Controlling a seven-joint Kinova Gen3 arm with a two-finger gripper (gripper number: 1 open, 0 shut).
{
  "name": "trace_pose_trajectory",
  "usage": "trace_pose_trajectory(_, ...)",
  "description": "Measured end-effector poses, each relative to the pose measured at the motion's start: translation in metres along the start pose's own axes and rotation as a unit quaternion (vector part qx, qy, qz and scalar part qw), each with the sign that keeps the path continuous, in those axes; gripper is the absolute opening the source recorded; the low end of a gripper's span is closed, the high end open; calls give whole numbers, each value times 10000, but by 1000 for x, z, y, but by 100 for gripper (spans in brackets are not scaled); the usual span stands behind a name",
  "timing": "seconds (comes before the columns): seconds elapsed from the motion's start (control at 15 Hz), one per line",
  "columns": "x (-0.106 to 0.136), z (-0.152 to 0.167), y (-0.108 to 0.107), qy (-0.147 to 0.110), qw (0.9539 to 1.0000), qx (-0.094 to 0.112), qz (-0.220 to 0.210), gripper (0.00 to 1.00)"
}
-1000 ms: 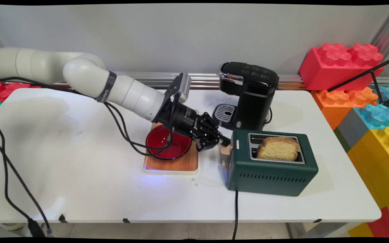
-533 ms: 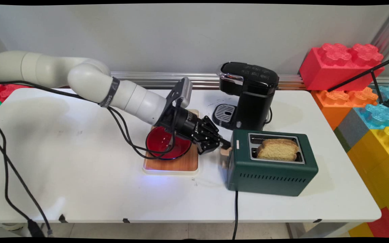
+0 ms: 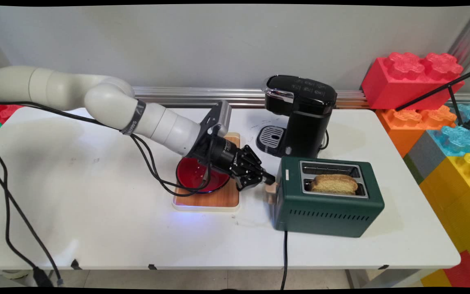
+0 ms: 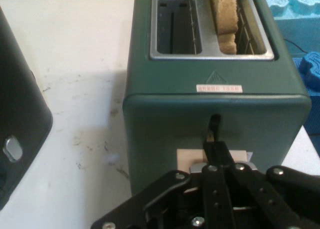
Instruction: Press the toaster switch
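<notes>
- the white bench carries everything; black cables hang from the arm over its left side.
- left of centre lies a wooden board with a red bowl on it; the arm's wrist passes low over the bowl's far right rim.
- the tool reaches rightward and slightly down, its tip at the left end face of the green toaster.
- in the hand view the tool has its two fingers brought together into one narrow tip, so it reads as closed with nothing between them; that tip rests on top of the pale lever knob, against the vertical slot in the toaster's end face.
- in the main view the lever knob sits just under the tool tip, touching or nearly so, partway down the end face.
- the lever's travel runs straight down the slot, so the knob lies directly below the tool, and the toaster's long axis runs away from the tool to the right.
- a slice of bread sits low in the toaster's nearer slot, only its top crust above the rim; the farther slot is empty.
- behind the toaster, just beside it, stands a black coffee machine.
- giant toy bricks are stacked off the bench's right end.
</notes>
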Motion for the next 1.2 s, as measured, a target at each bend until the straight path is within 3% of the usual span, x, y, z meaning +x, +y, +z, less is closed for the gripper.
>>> trace_pose_trajectory(1.2,-17,8,-3,-90,10000,-12,-12,0)
